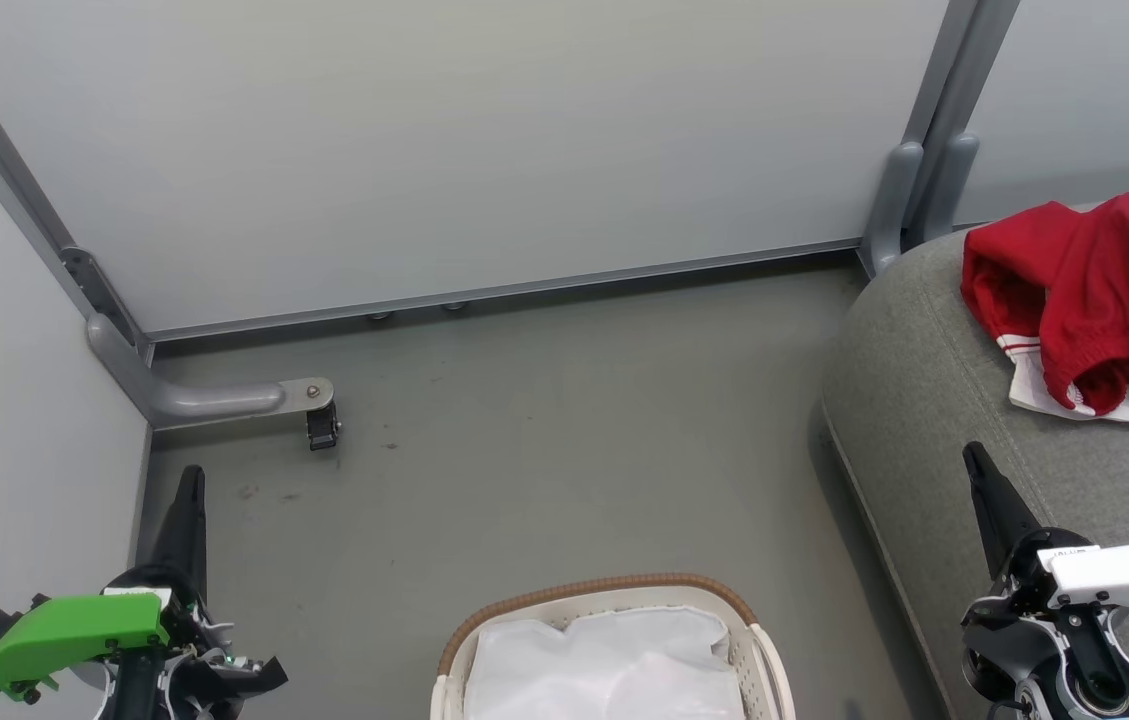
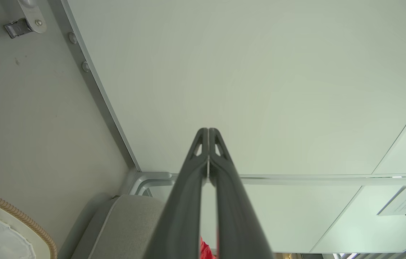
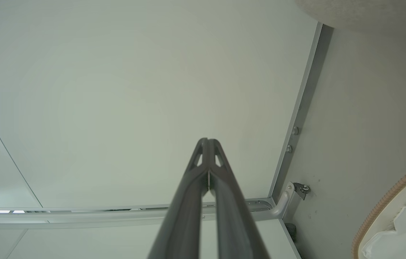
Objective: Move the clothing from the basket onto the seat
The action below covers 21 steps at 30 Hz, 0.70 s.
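Red clothing [image 1: 1094, 295] with white striped trim lies bunched on the grey seat [image 1: 924, 400] at the right. The cream basket [image 1: 604, 600] with a brown woven rim stands at the bottom centre, and inside it lies its white cloth lining [image 1: 614, 665] with no red garment on top. My left gripper [image 1: 189, 480] is shut at the lower left, fingertips together in the left wrist view [image 2: 208, 131]. My right gripper [image 1: 974, 455] is shut over the seat's front edge, empty, tips touching in the right wrist view [image 3: 208, 141]. A sliver of red [image 2: 204, 250] peeks beside the left fingers.
Pale partition panels [image 1: 474, 140] enclose the grey floor [image 1: 524, 450]. A metal foot with a small castor [image 1: 319, 420] juts out at the left corner. A grey post base [image 1: 909, 200] stands behind the seat.
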### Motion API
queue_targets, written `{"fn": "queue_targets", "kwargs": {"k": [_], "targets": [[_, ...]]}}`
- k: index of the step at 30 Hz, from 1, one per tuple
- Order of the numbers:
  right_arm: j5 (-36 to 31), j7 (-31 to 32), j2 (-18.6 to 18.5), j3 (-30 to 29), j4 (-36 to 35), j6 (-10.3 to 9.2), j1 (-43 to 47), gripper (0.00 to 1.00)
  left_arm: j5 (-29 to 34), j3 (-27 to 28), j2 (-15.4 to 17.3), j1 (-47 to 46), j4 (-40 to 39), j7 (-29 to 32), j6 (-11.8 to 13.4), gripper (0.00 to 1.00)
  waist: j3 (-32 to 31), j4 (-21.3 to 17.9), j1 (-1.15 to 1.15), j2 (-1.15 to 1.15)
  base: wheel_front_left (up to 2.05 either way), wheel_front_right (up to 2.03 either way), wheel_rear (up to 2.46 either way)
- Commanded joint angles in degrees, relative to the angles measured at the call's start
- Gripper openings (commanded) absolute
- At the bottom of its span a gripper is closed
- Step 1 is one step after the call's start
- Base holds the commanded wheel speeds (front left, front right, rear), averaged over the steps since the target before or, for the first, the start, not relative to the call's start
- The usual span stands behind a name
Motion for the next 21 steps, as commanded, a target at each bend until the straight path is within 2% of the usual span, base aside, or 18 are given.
{"fn": "queue_targets", "kwargs": {"k": [1,21], "targets": [[0.19,0.06,-0.32,-0.09,-0.21,0.0,0.59,0.0,-0.07,0.16,0.12,-0.59,-0.11,0.23,-0.25,0.0,0.0,0.0,0.0,0.0,0.0,0.0,0.0],[0.19,0.06,-0.32,-0.08,-0.2,0.0,0.6,0.0,-0.06,0.16,0.11,-0.59,-0.12,0.23,-0.25,0.0,0.0,0.0,0.0,0.0,0.0,0.0,0.0]]}}
